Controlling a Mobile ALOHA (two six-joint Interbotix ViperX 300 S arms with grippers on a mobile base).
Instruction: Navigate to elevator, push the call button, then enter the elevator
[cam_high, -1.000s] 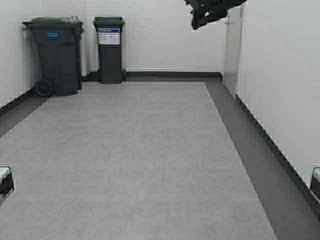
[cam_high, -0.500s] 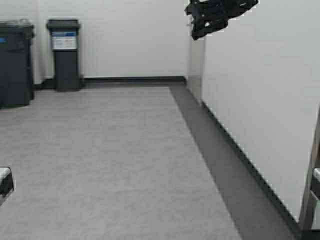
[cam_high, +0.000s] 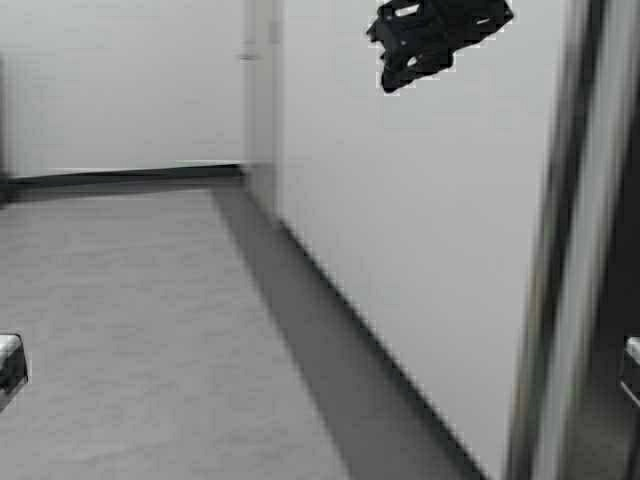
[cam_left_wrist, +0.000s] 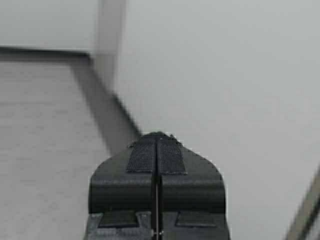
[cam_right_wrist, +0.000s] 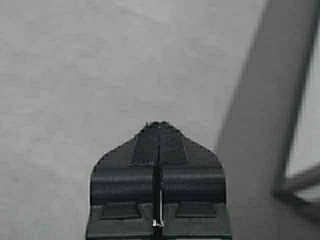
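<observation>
Hallway scene, grey carpeted floor (cam_high: 120, 330) with a dark border strip (cam_high: 330, 370) running along the foot of a plain white wall (cam_high: 420, 260) on the right. That wall ends at a corner far left of centre, and a second white wall (cam_high: 120, 90) closes the far end. At the near right edge a tall blurred steel upright (cam_high: 560, 280) rises floor to top, likely the frame of the elevator; doors cannot be made out. The call button cannot be found in any view. Left gripper (cam_left_wrist: 156, 145): fingers closed pad to pad, holding nothing, pointing toward the white wall and the dark floor strip. Right gripper (cam_right_wrist: 159, 131): fingers also closed flat together, empty, facing the grey floor with a slanted steel frame piece (cam_right_wrist: 265, 115) just to its right. In the high view a black arm part (cam_high: 435, 35) hangs at top centre-right against the wall; which arm it belongs to I cannot tell.
</observation>
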